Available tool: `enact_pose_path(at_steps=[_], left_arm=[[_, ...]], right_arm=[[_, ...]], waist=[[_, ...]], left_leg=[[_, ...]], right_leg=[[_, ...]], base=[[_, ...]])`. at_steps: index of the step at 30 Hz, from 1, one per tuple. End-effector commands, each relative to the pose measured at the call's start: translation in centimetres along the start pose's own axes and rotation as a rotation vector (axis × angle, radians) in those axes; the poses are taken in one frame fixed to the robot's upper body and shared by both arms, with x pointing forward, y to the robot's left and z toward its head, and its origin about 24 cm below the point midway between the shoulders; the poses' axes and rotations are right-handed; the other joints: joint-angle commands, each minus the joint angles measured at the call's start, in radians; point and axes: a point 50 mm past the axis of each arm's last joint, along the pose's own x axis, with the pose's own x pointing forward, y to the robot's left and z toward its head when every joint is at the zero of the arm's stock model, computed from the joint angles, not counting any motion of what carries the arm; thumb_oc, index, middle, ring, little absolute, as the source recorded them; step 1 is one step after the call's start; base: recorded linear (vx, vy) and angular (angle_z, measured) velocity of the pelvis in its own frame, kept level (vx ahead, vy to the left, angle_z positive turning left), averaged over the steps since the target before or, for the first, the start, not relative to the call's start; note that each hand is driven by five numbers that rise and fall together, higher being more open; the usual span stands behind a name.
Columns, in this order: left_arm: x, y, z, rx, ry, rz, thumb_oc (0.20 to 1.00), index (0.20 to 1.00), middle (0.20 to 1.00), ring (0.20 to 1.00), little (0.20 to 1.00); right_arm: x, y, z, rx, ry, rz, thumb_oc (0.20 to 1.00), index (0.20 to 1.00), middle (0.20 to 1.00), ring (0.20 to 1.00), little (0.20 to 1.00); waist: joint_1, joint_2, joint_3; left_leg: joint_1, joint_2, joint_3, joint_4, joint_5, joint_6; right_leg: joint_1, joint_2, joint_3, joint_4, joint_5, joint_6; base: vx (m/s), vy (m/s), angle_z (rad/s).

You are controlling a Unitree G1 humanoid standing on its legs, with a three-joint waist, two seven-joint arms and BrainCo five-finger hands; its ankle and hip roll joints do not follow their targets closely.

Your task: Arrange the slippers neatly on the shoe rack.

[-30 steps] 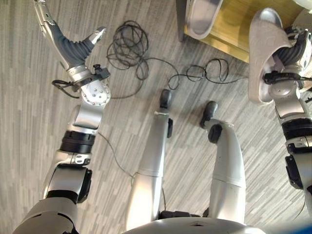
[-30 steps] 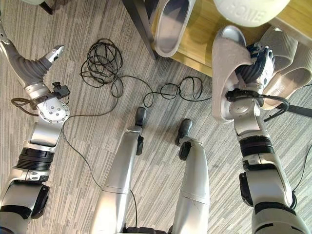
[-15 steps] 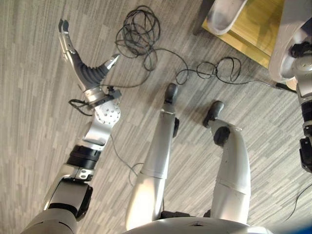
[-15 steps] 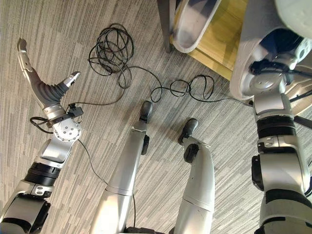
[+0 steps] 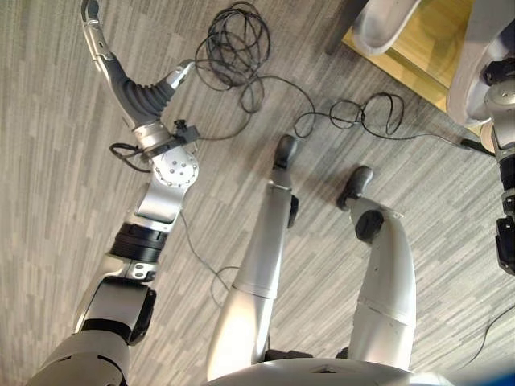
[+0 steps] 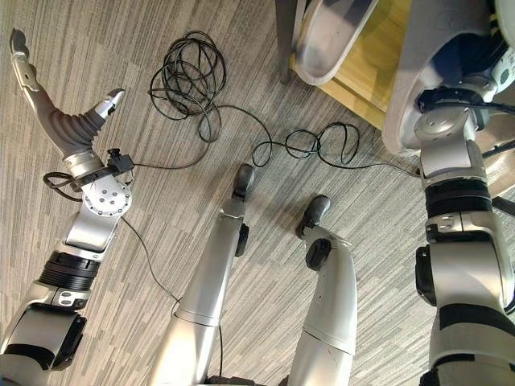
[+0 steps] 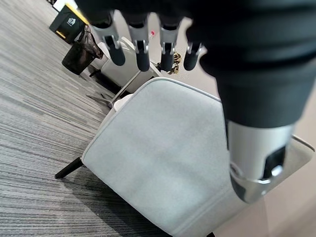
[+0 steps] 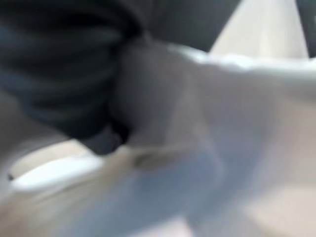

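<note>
Beside the wooden shoe rack (image 6: 366, 68), in the right eye view, the right hand (image 6: 471, 60) was tucked inside a pale slipper (image 6: 418, 64) held at the rack's front edge; whether its fingers gripped cannot be told. A second slipper (image 6: 330, 36) lay on the rack just beside it. Well apart from the rack, the left hand (image 6: 56, 112) hung over the grey floor (image 6: 161, 201), fingers straight, empty. From the left wrist, those fingers (image 7: 140, 47) pointed toward a grey chair (image 7: 163, 163). From the right wrist, pale slipper material (image 8: 222, 128) sat against the dark cover.
</note>
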Motion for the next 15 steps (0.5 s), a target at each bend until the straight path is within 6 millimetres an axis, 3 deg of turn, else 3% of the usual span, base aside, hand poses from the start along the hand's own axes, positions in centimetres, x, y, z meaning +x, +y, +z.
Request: enact_pose_path(at_steps=[1, 4, 5, 7, 15], left_arm=[[-3.1, 0.6, -2.1, 0.057, 0.062, -0.011, 1.000, 1.000, 1.000, 1.000, 1.000], [-3.4, 0.4, -2.3, 0.068, 0.067, -0.023, 1.000, 1.000, 1.000, 1.000, 1.000], [-3.5, 0.4, -2.4, 0.063, 0.077, -0.024, 1.000, 1.000, 1.000, 1.000, 1.000], [-3.5, 0.3, -2.5, 0.062, 0.079, -0.028, 1.000, 1.000, 1.000, 1.000, 1.000], [-3.2, 0.7, -2.7, 0.083, 0.081, -0.030, 1.000, 1.000, 1.000, 1.000, 1.000]], right_arm=[[-1.9, -0.4, -4.1, -0.164, 0.027, -0.007, 0.200, 0.200, 0.200, 0.200, 0.200], [-1.8, -0.4, -4.1, -0.155, 0.031, -0.015, 0.200, 0.200, 0.200, 0.200, 0.200], [-1.8, -0.3, -3.9, -0.145, 0.029, -0.011, 0.235, 0.235, 0.235, 0.235, 0.235], [-1.9, -0.2, -3.9, -0.141, 0.031, -0.010, 1.000, 1.000, 1.000, 1.000, 1.000], [-2.3, 0.5, -2.9, -0.073, 0.026, -0.006, 1.000, 1.000, 1.000, 1.000, 1.000]], waist=[[0.003, 0.022, -0.194], [0.006, 0.023, -0.196], [0.007, 0.023, -0.198], [0.007, 0.023, -0.198], [0.009, 0.026, -0.198]], left_leg=[[-0.019, 0.007, -0.027, -0.030, -0.104, 0.030], [-0.026, 0.006, -0.029, -0.029, -0.103, 0.031], [-0.031, 0.006, -0.028, -0.027, -0.102, 0.031], [-0.033, 0.004, -0.028, -0.024, -0.103, 0.031], [-0.041, 0.005, -0.027, -0.024, -0.103, 0.033]], right_leg=[[-0.015, -0.008, 0.068, -0.005, -0.033, 0.092], [-0.026, -0.009, 0.071, 0.001, -0.035, 0.092], [-0.029, -0.009, 0.072, 0.004, -0.035, 0.091], [-0.032, -0.009, 0.072, 0.005, -0.035, 0.091], [-0.037, -0.005, 0.078, 0.001, -0.033, 0.092]], base=[[0.01, -0.005, 0.05], [0.01, -0.001, 0.02], [0.00, 0.000, 0.00], [0.00, 0.000, 0.00], [0.00, 0.000, 0.00]])
